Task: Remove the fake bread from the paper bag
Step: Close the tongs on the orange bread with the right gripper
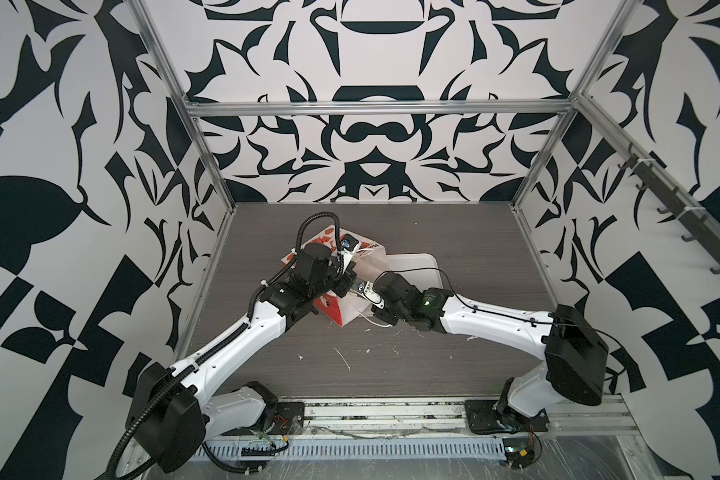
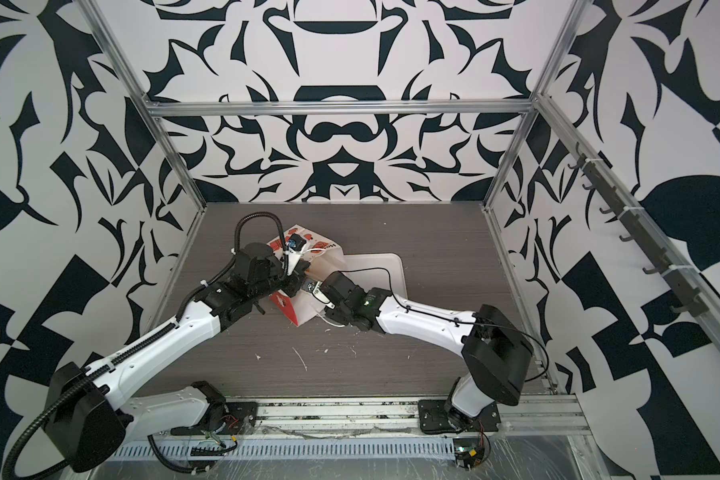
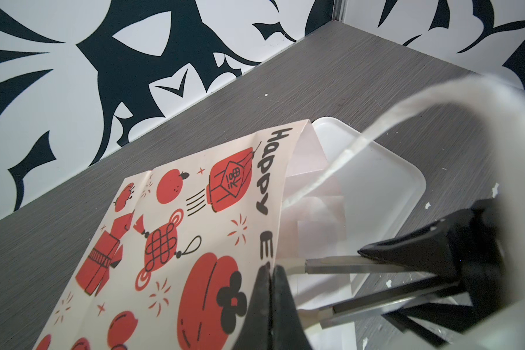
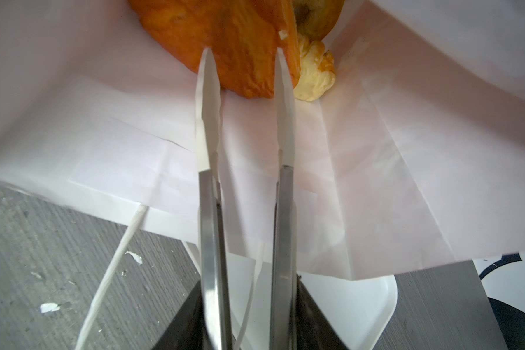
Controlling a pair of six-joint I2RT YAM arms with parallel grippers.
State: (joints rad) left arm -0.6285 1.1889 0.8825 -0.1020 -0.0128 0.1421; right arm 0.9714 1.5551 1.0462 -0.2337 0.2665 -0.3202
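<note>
we see the bag [image 1: 352, 312] [image 2: 304, 311] lying on its side on the counter [image 1: 391, 353]. its long axis runs from the red printed end to the mouth. the mouth points at the tray [image 1: 427, 266] and its lower lip overlaps the tray's edge.

the bread is inside, at the end of the bag far from the tray. an orange piece [image 4: 240, 39] has its narrower end turned toward the mouth and the tray. a yellow piece [image 4: 314, 77] touches its side. a browner piece [image 4: 315, 15] shows behind them, mostly cut off by the frame.

the left tool [image 3: 270, 269] is together, clamped on the bag's upper lip just beside the tray, and the mouth gapes. the right tool [image 4: 243, 51] reaches in through the mouth from the tray side. its long fingers [image 4: 208, 127] stand apart, with the tips on either side of the orange piece's near end. we cannot tell whether they press on it.

the bag's paper walls close in around the right tool on both sides. one string handle [image 4: 115, 266] trails from the mouth onto the counter beside the tray. another arcs close past the left wrist camera, above the tray. white flecks [image 1: 344, 359] dot the counter on the near side of the tray.
</note>
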